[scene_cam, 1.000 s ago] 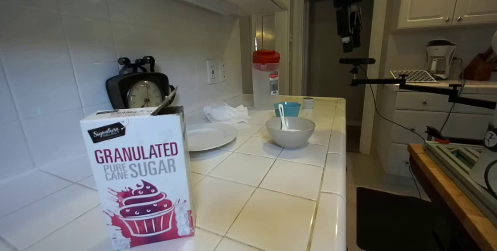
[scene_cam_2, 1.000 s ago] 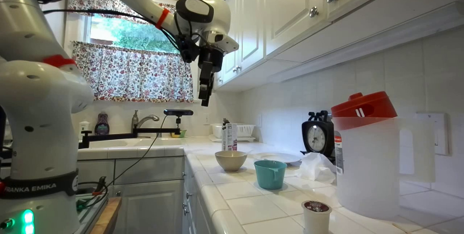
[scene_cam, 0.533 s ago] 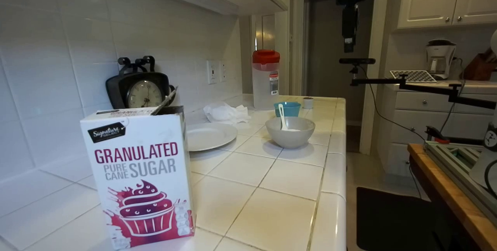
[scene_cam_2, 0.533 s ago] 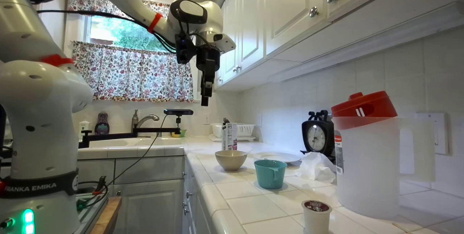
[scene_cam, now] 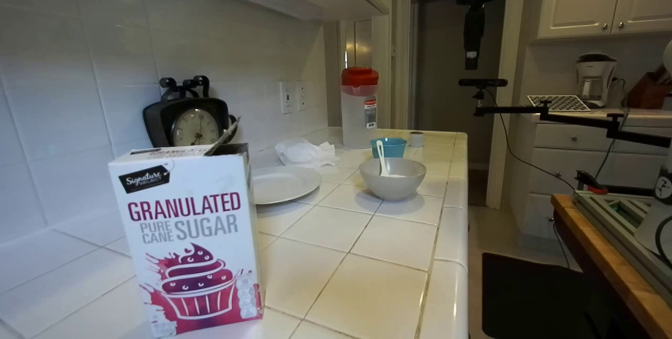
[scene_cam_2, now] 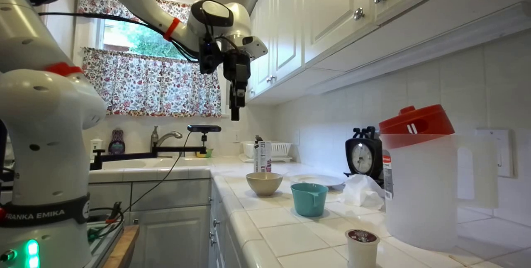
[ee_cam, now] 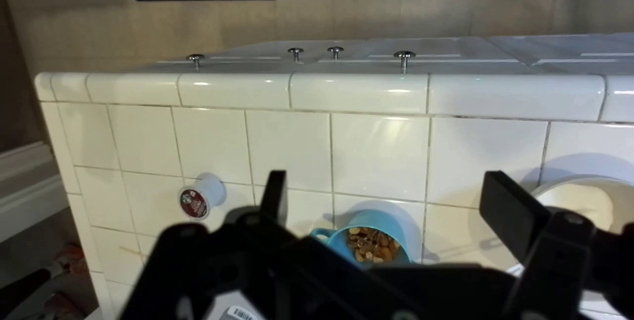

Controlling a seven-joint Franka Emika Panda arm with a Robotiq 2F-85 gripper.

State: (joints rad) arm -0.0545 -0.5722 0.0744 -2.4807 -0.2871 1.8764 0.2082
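Note:
My gripper (ee_cam: 386, 186) is open and empty in the wrist view, fingers wide apart. In both exterior views it hangs high, pointing down, well above the counter (scene_cam: 467, 58) (scene_cam_2: 235, 112). Below it in the wrist view is a blue cup (ee_cam: 379, 220) of nuts, partly hidden by the gripper; the cup also stands on the counter in both exterior views (scene_cam: 396, 149) (scene_cam_2: 309, 201). A grey bowl (scene_cam: 394, 181) (scene_cam_2: 264, 184) with white contents stands beside the cup, partly behind the right finger in the wrist view (ee_cam: 621, 193). A white spoon (scene_cam: 381, 158) leans in it.
A coffee pod (scene_cam_2: 362, 249) (ee_cam: 208, 191) and red-lidded pitcher (scene_cam: 359, 108) (scene_cam_2: 419, 193) stand near the cup. A sugar box (scene_cam: 189, 239), plate (scene_cam: 286, 184), crumpled paper (scene_cam: 306, 152) and black clock (scene_cam: 157, 118) share the counter. Cabinets (scene_cam_2: 340, 15) hang above. A camera arm (scene_cam_2: 174, 149) stands near the robot.
My arm has drawn back a little, leftward in one exterior view and slightly rightward in an exterior view facing it. The gripper has turned, so its fingers line up there. Counter objects have not moved.

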